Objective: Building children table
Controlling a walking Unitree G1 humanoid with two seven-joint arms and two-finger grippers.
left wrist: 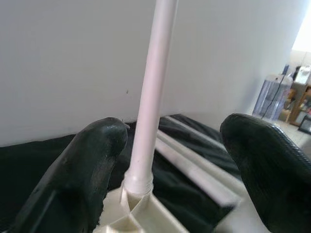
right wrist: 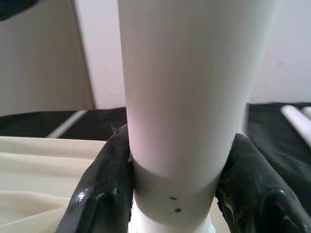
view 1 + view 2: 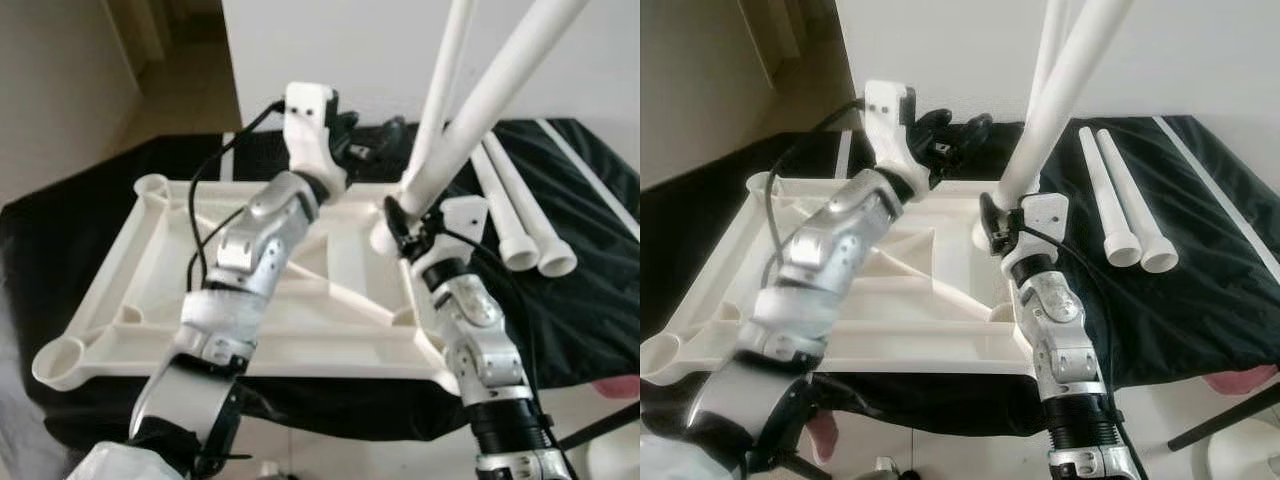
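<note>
Misalignment is the chief risk judged from here: the leg (image 3: 470, 120) clamped in the right pincer (image 3: 400, 225) is tilted toward one o'clock rather than upright, so if it is pressed down at that slant it may bind in its corner socket (image 3: 385, 238), or slip through the black fingers (image 2: 104, 194), which are closed on its thick lower end just above the collar. A sideways push could also slide the whole white panel (image 3: 150, 260) across the black cloth (image 3: 580, 300) on which it lies. The left pincer (image 3: 950, 135) is held with its fingers (image 1: 92, 160) apart and nothing between them, over the panel's far edge at about twelve o'clock, near the second leg (image 1: 153, 92) already standing in the far corner socket; that leg could be knocked if the arm swings toward it. The children's table is seen as an upside-down white plastic tabletop, ribbed with diagonal braces and round sockets at its corners; the two near-left sockets (image 3: 60, 360) are unfilled. Two spare legs (image 3: 1120, 200), white tapered tubes with flared ends, lie side by side on the cloth at about two o'clock, well apart from the panel.
</note>
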